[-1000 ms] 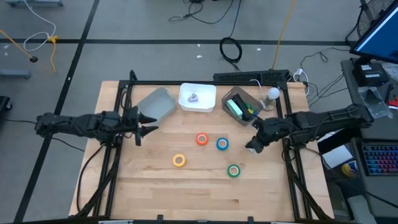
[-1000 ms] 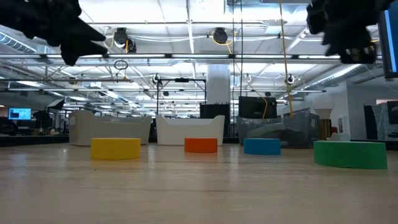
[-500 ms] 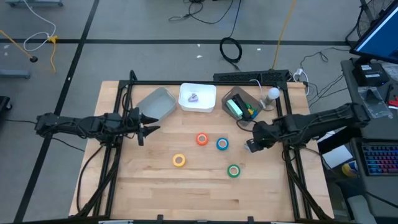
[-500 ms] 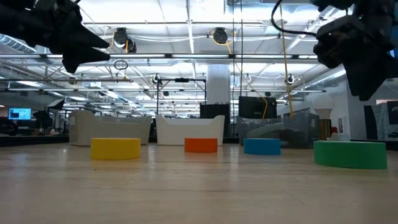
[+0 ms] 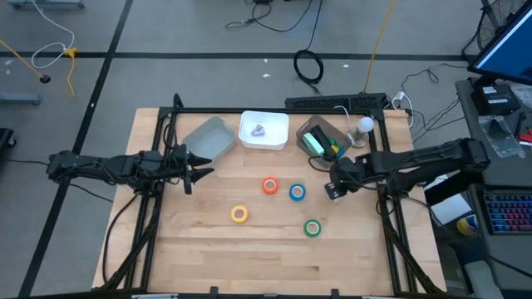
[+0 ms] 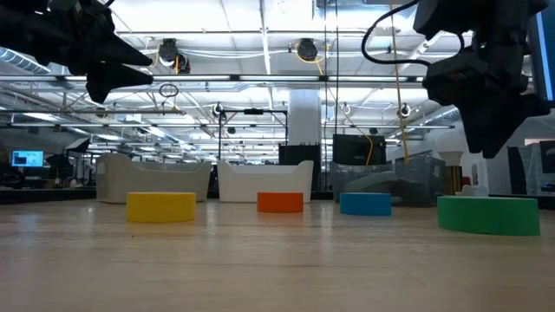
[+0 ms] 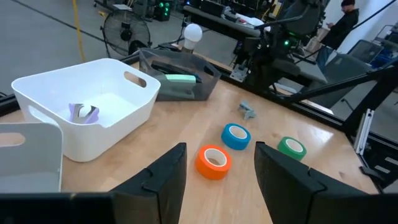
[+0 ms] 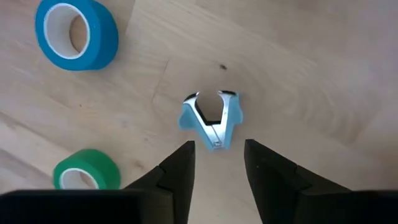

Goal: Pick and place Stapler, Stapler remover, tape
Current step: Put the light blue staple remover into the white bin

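Note:
Four tape rolls lie flat on the wooden table: red-orange [image 5: 270, 186], blue [image 5: 297, 193], yellow [image 5: 239, 214], green [image 5: 312, 228]. A light-blue stapler remover [image 8: 211, 118] lies on the table just ahead of my right gripper [image 8: 217, 168], which is open above it and touches nothing. The remover also shows in the left wrist view [image 7: 247, 111]. A green stapler [image 7: 177, 78] lies in the dark grey bin [image 5: 320, 141]. My left gripper [image 7: 217, 168] is open and empty, held over the table's left part [image 5: 195, 172].
A white bin [image 5: 264, 130] with a small purple-and-silver piece [image 7: 83, 112] stands at the far edge, with a grey bin [image 5: 208, 139] to its left. A black frame [image 5: 274, 110] runs round the table. Bare wood lies along the near edge.
My right gripper has come down toward the table, over the stapler remover. The tape rolls have stayed in place.

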You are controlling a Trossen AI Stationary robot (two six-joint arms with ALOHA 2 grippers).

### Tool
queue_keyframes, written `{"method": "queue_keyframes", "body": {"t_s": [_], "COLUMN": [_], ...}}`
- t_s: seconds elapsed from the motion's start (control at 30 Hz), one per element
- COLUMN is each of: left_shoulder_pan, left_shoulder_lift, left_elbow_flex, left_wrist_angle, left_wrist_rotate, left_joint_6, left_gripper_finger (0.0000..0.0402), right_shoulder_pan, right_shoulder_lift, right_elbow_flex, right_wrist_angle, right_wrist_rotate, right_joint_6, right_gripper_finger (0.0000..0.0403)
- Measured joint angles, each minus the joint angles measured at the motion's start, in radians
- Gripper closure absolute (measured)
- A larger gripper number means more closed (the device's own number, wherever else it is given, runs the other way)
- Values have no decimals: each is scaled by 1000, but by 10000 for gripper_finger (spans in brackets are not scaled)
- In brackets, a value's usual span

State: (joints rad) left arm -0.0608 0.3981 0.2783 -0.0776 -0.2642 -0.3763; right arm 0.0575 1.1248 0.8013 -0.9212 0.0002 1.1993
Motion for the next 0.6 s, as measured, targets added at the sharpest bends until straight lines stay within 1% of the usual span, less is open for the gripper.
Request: {"method": "queue_keyframes", "body": {"t_s": [0.13, 0.3, 0.47, 0.6], "left_shoulder_pan": [0, 0, 0, 0], "left_shoulder_lift": [0, 0, 0, 0], "left_elbow_flex": [0, 0, 0, 0], "left_wrist_angle": [0, 0, 0, -1], "left_wrist_rotate": [0, 0, 0, 0], "left_joint_6": [-4, -5, -10, -22], "left_gripper_finger": [215, 215, 215, 215], "right_shoulder_pan": [-16, -31, -37, -53], "right_shoulder_lift": [15, 19, 17, 16], "right_elbow_flex": [-13, -90, -158, -183], "right_wrist_angle": [13, 88, 210, 229], "right_wrist_rotate": [0, -28, -27, -26], "right_joint_6": [-31, -7, -7, -7], "right_gripper_finger": [253, 242, 243, 248]}}
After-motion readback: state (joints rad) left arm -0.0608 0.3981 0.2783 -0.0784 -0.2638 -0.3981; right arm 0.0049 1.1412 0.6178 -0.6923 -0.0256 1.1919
